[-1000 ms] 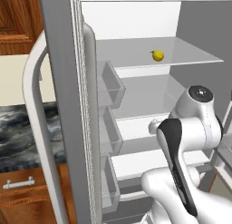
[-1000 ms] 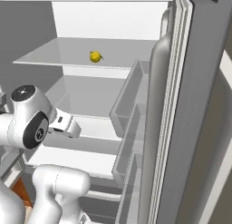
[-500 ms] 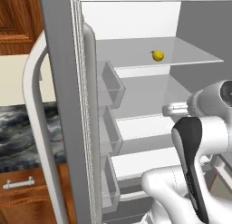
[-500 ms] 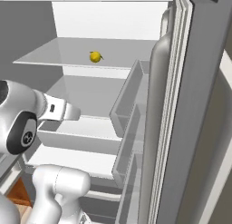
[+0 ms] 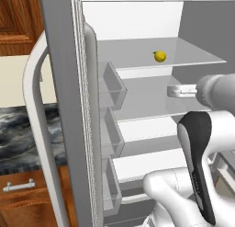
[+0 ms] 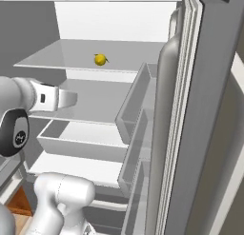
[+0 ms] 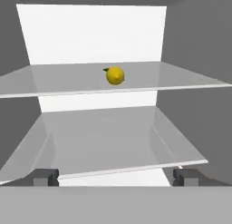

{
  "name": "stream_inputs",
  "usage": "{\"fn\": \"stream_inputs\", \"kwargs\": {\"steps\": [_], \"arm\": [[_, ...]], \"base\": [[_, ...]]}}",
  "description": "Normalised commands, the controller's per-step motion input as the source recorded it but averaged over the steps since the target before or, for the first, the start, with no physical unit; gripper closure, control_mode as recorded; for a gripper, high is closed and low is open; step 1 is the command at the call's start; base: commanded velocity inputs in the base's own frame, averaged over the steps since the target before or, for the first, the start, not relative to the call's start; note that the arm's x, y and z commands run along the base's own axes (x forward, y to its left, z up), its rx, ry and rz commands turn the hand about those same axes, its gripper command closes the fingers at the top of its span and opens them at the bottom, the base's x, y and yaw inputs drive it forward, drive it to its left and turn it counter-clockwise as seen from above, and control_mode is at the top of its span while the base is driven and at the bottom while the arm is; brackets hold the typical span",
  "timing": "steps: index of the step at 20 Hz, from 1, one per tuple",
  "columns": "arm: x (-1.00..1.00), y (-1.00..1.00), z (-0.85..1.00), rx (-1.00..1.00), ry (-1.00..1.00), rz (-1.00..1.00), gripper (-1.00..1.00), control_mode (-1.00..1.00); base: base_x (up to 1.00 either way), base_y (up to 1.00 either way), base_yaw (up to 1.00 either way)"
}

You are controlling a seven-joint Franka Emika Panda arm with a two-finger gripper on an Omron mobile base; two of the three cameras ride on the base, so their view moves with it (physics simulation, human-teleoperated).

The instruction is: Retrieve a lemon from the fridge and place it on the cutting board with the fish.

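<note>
The fridge (image 5: 69, 106) stands with both doors swung wide, its white inside and glass shelves exposed. The lemon (image 5: 159, 56) (image 6: 100, 60) (image 7: 115, 75) rests alone on the upper glass shelf (image 7: 54, 82), toward the front. My gripper (image 5: 170, 90) (image 6: 74, 99) (image 7: 115, 177) is open, its fingertips (image 7: 45, 177) far apart with nothing between them. It hovers at the height of the middle shelf (image 7: 113, 141), in front of the lemon and below it, well short of it. The cutting board and the fish are out of view.
Clear door bins line the left door (image 5: 112, 86) and the right door (image 6: 138, 101). A white drawer (image 6: 76, 139) lies under the middle shelf. A dark marble counter (image 5: 18, 139) and wooden cabinets (image 5: 18, 19) stand left of the fridge.
My arm has risen and drawn back, carrying the hand from low in front of the fridge up to the middle shelf's level. The lemon has not moved.
</note>
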Motion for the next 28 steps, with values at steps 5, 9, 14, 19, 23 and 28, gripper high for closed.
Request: {"fn": "stream_inputs", "kwargs": {"steps": [5, 9, 14, 19, 23, 28], "arm": [[0.00, 0.00, 0.96, 0.00, -0.15, 0.01, -1.00, -1.00], [0.01, 0.00, 0.60, 0.02, 0.02, 0.00, -1.00, -1.00], [0.02, -0.01, -0.04, 0.01, 0.00, 0.00, -1.00, -1.00], [0.01, 0.00, -0.23, 0.00, 0.00, 0.00, -1.00, -1.00], [0.29, -0.04, -0.12, 0.00, 0.03, 0.00, -1.00, -1.00], [0.49, -0.04, 0.00, 0.00, 0.22, 0.00, -1.00, -1.00]], "base": [[0.00, 0.00, 0.00], [0.00, 0.00, 0.00], [0.00, 0.00, 0.00], [0.00, 0.00, 0.00], [0.00, 0.00, 0.00], [0.00, 0.00, 0.00]]}}
